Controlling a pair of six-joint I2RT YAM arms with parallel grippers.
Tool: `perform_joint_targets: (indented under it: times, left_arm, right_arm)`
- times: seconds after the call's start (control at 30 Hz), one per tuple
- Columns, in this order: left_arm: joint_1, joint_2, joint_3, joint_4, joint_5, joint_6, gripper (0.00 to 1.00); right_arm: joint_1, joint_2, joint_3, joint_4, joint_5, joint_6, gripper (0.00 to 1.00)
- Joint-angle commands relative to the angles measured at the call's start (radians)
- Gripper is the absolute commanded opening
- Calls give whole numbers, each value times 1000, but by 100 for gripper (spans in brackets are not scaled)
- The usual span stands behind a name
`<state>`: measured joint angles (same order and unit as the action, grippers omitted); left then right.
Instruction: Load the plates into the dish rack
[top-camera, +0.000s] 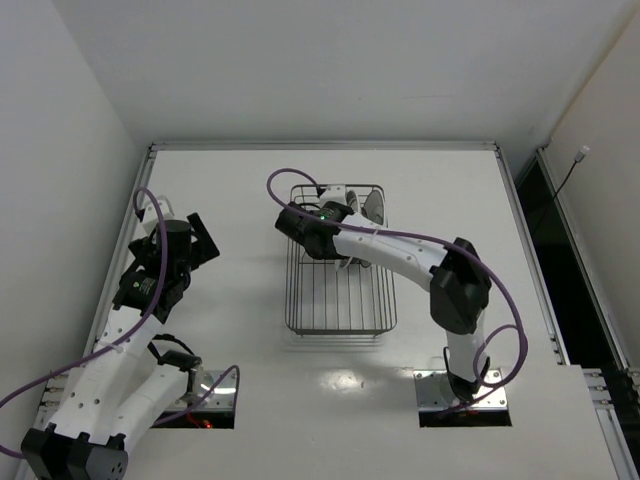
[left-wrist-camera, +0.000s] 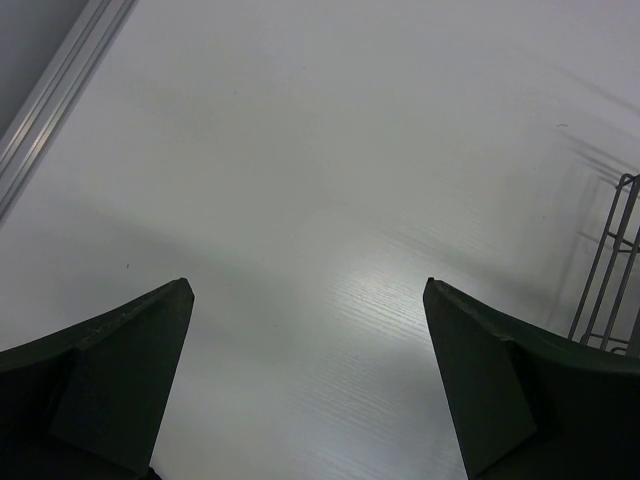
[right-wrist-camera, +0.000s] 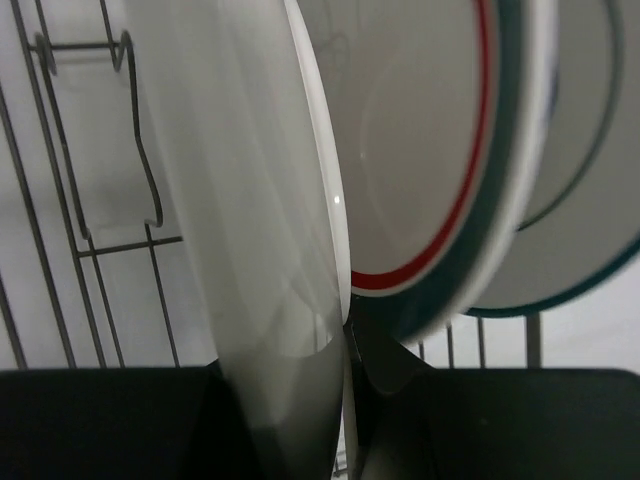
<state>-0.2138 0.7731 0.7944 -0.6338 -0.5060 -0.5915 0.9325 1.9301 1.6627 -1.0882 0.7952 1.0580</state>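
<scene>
Left gripper (left-wrist-camera: 310, 400): jaws spread wide, nothing between them, over bare white laminate table (left-wrist-camera: 300, 200). Corner of the silver wire dish rack (left-wrist-camera: 610, 270) sits off to its right. Probably parked clear of the other arm.

Right gripper (right-wrist-camera: 350, 410): clenched on the lower edge of a white round plate (right-wrist-camera: 250, 200), held upright on edge over the rack wires, likely to drop between prongs. Its rim looks plain white. Just right of the fingers, a white plate with red and teal rim rings (right-wrist-camera: 430, 170) stands slotted, with a teal-rimmed plate (right-wrist-camera: 590, 200) beyond. Plain white walls (top-camera: 300, 60) enclose the table.
</scene>
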Motion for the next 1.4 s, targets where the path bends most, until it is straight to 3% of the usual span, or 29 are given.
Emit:
perform_joint_targets:
  times: [0.0, 0.27, 0.4, 0.47, 0.5, 0.7, 0.73, 0.8, 1.0, 1.37]
  left_arm:
    - [10, -11, -3, 26, -25, 9, 100]
    - [10, -1, -3, 26, -25, 9, 100]
    - [10, -1, -3, 26, -25, 9, 100]
    - [10, -1, -3, 26, -25, 9, 100]
    - [10, 8, -3, 26, -25, 9, 100]
    - [10, 8, -3, 26, -25, 9, 100]
    - [10, 18, -3, 26, -25, 9, 100]
    - [10, 18, -3, 26, -25, 9, 100]
    - [10, 28, -3, 17, -25, -1, 100]
    - [10, 37, -3, 17, -16, -1, 100]
  right_arm:
    - [-9, 27, -11, 83, -14, -1, 0]
    - [-18, 61, 32, 71, 5, -1, 4]
    - [-29, 72, 94, 13, 28, -1, 32]
    - [-29, 63, 109, -5, 47, -1, 41]
    - [-29, 52, 123, -15, 65, -1, 52]
    - [-38, -74, 141, -21, 56, -79, 74]
    - [-28, -127, 150, -21, 56, -95, 92]
    - [-17, -196, 123, 8, 56, -154, 100]
    - [-26, -448, -74, 122, -31, -332, 100]
    - [-26, -733, -323, 174, -25, -323, 100]
